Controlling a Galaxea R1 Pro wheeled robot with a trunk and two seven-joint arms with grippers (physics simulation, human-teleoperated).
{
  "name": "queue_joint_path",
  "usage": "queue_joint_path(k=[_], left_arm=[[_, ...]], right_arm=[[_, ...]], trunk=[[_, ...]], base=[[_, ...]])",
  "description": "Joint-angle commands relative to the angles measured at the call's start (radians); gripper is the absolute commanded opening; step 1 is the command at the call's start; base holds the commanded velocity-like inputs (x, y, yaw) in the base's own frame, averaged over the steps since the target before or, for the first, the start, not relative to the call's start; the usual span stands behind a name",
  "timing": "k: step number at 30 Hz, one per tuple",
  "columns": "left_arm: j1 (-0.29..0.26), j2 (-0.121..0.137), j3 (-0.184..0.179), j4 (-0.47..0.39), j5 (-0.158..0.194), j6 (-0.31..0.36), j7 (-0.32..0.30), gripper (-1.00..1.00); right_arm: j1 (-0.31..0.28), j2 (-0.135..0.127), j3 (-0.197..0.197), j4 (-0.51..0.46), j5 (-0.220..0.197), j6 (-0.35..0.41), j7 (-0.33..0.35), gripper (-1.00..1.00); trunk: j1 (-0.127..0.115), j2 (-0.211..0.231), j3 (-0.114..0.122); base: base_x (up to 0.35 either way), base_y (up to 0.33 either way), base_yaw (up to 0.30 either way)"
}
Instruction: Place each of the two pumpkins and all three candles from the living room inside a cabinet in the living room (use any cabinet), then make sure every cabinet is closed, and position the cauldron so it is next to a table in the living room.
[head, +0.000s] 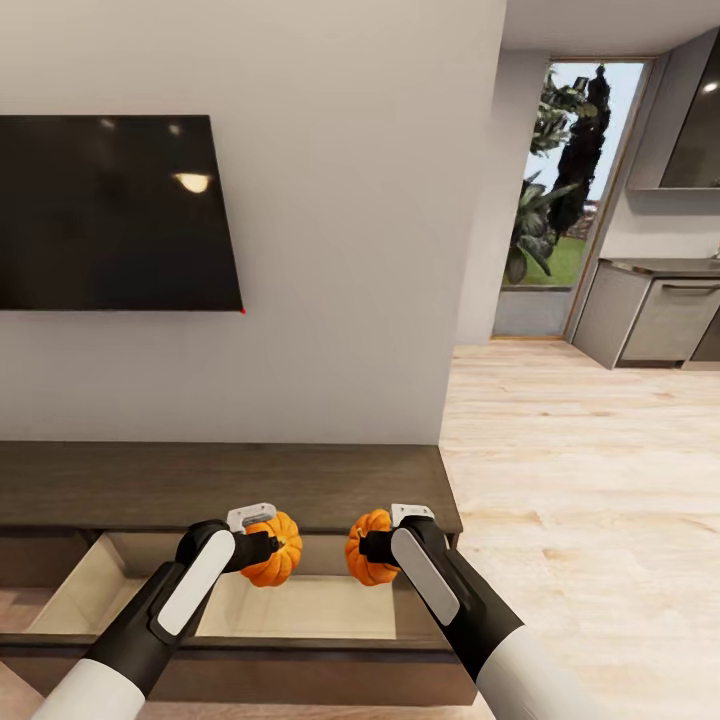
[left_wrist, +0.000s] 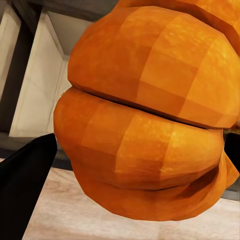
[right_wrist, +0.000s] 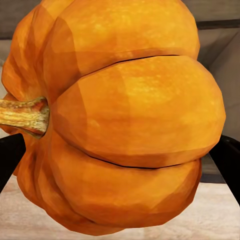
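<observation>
You hold one pumpkin (head: 273, 562) pinched in your left tool (head: 262, 549) and the other pumpkin (head: 367, 548) in your right tool (head: 378, 547), above the open cabinet drawer (head: 300, 605), not yet released.

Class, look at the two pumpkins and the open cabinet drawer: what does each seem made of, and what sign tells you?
Left pumpkin and right pumpkin: matte, mottled orange rind with ribbed segments, probably real or plastic; the look leaves it open. Cabinet: dark-brown wood, judging by its faint grain. Drawer interior: smooth, pale cream panel, possibly laminate.
</observation>
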Motion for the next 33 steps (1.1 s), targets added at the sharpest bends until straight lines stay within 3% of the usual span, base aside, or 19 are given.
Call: queue_joint_path(k=[1,33], left_arm=[[-0.001,0.001,-0.003,-0.001,0.009,0.000,0.011,-1.00],[-0.001,-0.001,-0.007,0.006,0.008,0.000,0.011,-1.00]], right_arm=[[-0.001,0.000,0.002,-0.001,-0.009,0.000,-0.010,-1.00],[-0.001,0.000,0.002,0.000,-0.009,-0.001,-0.010,-1.00]], trunk=[[0.004,-0.008,-0.004],[0.127,-0.232,-0.104]], base=[[0.000,0.000,0.000],[0.000,0.000,0.000]])
